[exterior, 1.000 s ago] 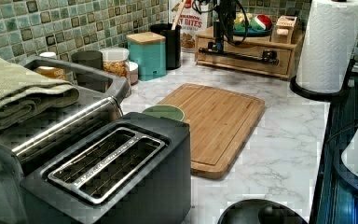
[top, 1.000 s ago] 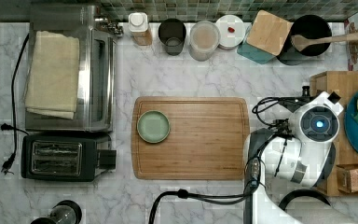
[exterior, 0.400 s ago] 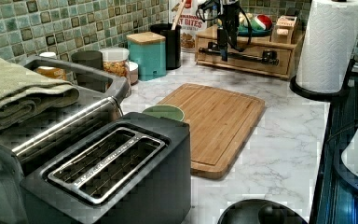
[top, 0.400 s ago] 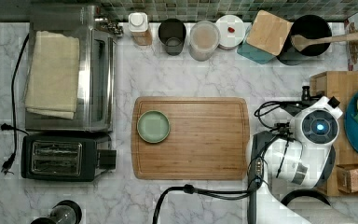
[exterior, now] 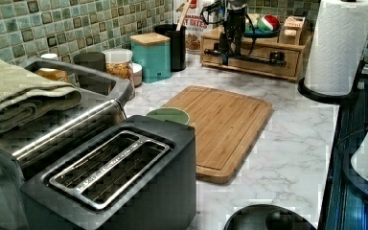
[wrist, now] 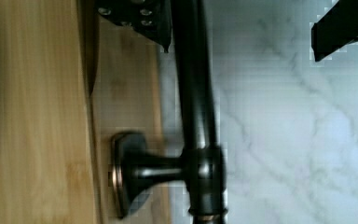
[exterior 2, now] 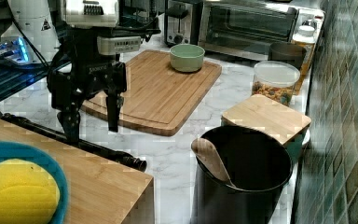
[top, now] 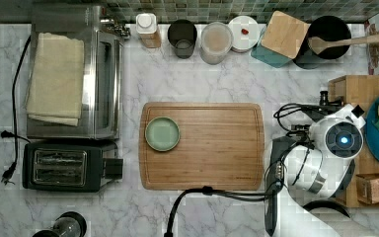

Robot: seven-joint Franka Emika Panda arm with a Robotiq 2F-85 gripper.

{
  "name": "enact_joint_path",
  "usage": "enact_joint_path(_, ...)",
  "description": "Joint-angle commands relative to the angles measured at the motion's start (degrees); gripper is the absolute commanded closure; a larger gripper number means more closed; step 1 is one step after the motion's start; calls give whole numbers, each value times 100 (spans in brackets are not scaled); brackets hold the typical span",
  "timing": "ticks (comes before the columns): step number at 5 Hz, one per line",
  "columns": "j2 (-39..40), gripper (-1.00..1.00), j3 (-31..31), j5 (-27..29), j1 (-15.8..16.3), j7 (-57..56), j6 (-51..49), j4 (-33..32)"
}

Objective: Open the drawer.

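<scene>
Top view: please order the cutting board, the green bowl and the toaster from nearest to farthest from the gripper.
The gripper is at the top view's right, by the drawer's handle.
1. Cutting board, in the middle.
2. Green bowl, on the board's left part.
3. Toaster, at the far left.

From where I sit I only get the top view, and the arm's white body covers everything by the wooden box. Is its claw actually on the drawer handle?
Observer: In the right view the gripper is open and reaches down over the black handle, with one finger on each side of it.
Operator: So is it squeezing?
Observer: Not yet. The wrist view shows the handle close beside one of the fingers, and the other finger stands well away across bare marble.
Operator: Is the drawer out at all?
Observer: In the left view the drawer front looks flush, not pulled out.
</scene>
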Motion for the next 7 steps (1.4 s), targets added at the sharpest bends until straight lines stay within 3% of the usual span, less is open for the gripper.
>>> enact_joint_path(1,457,-100,347,234,-547,-662,84,186)
enact_joint_path(3,239,-100,522,314,-493,-869,-584,158)
enact_joint_path(5,373,-100,1077,979,-202,-959,-464,-106)
enact_joint_path(6,256,-100,1197,1051,37,-427,189,-620)
enact_joint_path(7,-157,-100,1237,1055,509,157,-7,-1053)
